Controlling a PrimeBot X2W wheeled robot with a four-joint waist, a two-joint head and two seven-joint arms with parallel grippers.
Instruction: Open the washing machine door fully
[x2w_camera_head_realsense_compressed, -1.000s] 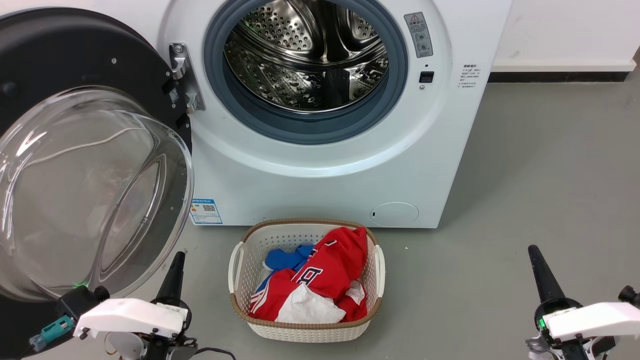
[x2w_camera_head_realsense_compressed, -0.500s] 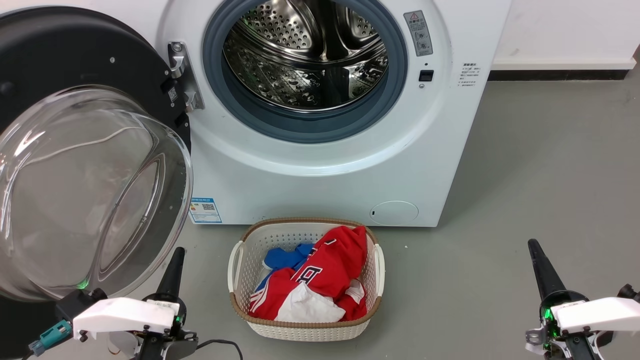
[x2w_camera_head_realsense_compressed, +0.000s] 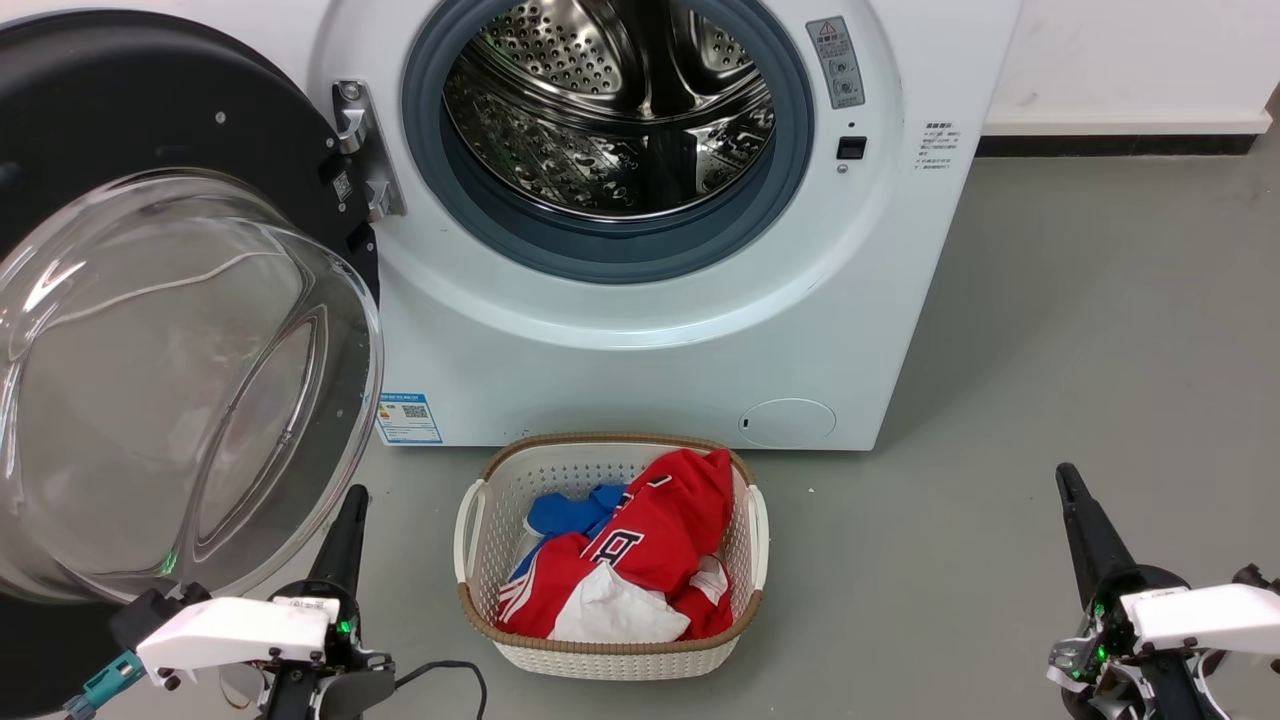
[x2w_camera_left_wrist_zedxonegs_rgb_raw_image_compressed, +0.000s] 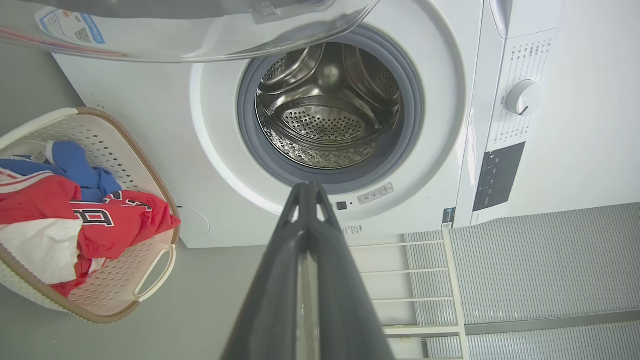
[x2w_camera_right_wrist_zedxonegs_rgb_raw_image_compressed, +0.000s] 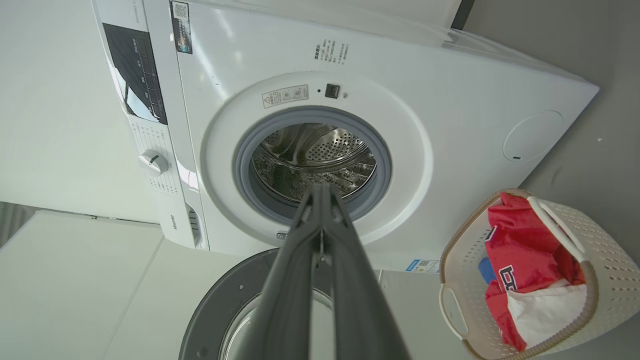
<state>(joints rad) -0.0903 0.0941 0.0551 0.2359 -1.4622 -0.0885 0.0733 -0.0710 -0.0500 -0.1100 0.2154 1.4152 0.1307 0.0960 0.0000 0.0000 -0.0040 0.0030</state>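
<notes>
Swung wide left of the drum (x2w_camera_head_realsense_compressed: 610, 110), the washing machine door (x2w_camera_head_realsense_compressed: 130, 110) looks heavy and stiff, its glass bowl (x2w_camera_head_realsense_compressed: 150, 380) slippery, so the black rim (x2w_camera_head_realsense_compressed: 40, 60) far from the hinge (x2w_camera_head_realsense_compressed: 360, 150) suits pushing; left gripper (x2w_camera_head_realsense_compressed: 353, 500) and right gripper (x2w_camera_head_realsense_compressed: 1067, 480) sit pressed together, empty.

Floor (x2w_camera_head_realsense_compressed: 1050, 330): washing machine (x2w_camera_head_realsense_compressed: 650, 350) & laundry basket (x2w_camera_head_realsense_compressed: 600, 660).

Washing machine door (x2w_camera_head_realsense_compressed: 120, 110) wide open; laundry basket (x2w_camera_head_realsense_compressed: 610, 658) nearby

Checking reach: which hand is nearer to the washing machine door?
Left. The left hand is right beside the washing machine door; the right hand is far off, past the basket.
</notes>
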